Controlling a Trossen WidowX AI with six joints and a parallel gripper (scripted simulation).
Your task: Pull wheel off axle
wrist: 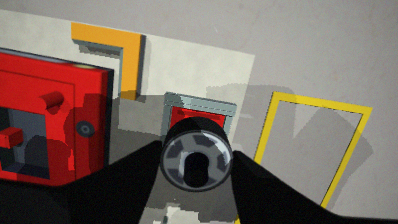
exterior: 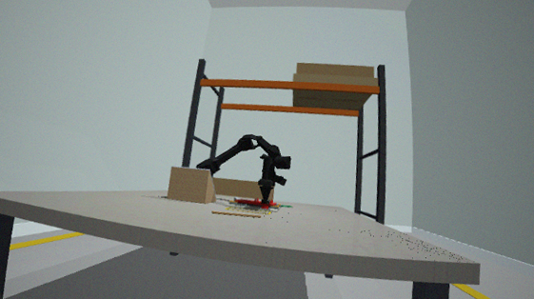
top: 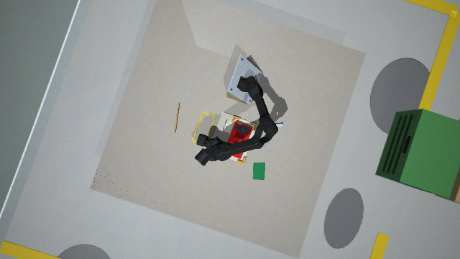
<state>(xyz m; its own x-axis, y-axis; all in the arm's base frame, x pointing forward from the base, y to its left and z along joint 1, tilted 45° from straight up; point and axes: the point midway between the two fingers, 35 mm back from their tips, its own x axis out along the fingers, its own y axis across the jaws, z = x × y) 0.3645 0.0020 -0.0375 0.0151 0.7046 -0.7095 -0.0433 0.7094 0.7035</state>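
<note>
1 arm (exterior: 229,154) folded low, wrist down | end effector (wrist: 197,167) clamped on wheel (wrist: 196,156) | wheel on axle

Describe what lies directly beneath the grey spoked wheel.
Under the grey spoked wheel sits a red pad in a grey square frame. The wheel covers the pad's near part, and the axle cannot be made out.

shiny grey metal-looking wheel (wrist: 196,154), black tool (wrist: 196,172)

Top view straight down from high overhead, exterior view low and far beyond the table (exterior: 304,252) edge looking up, wrist view close and downward, all sharing the red block (top: 240,134) beside the wheel (wrist: 197,159).
</note>
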